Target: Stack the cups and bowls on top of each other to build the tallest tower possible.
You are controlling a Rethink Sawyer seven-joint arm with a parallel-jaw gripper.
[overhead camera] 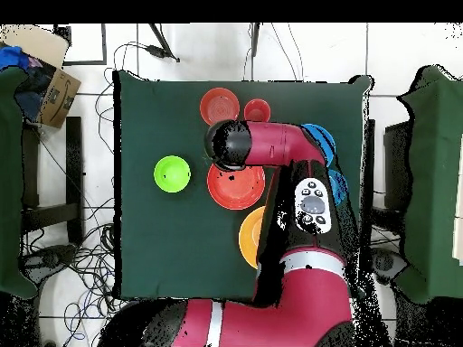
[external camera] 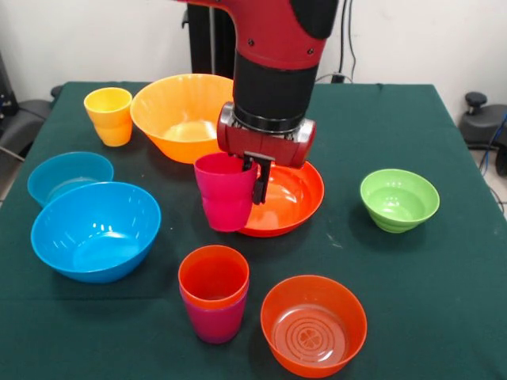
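My gripper [external camera: 252, 170] is shut on the right wall of the crimson cup [external camera: 224, 198] and holds it upright, off the cloth, in front of the wide red-orange bowl [external camera: 297, 198]. Nearer the front edge stands the tower [external camera: 214, 294], an orange-red cup nested in a purple cup. The yellow cup [external camera: 109, 115] stands alone at the back left. In the overhead view the arm's wrist [overhead camera: 226, 143] hides the gripper and the held cup, and the tower [overhead camera: 257, 110] shows beside the small orange bowl [overhead camera: 220, 106].
Bowls ring the work area: large orange-yellow [external camera: 178, 115] at the back, large blue [external camera: 95, 229] and small blue [external camera: 67, 174] on the left, small green [external camera: 398, 199] on the right, small translucent orange [external camera: 313, 324] at the front. A green cloth [external camera: 428, 301] covers the table.
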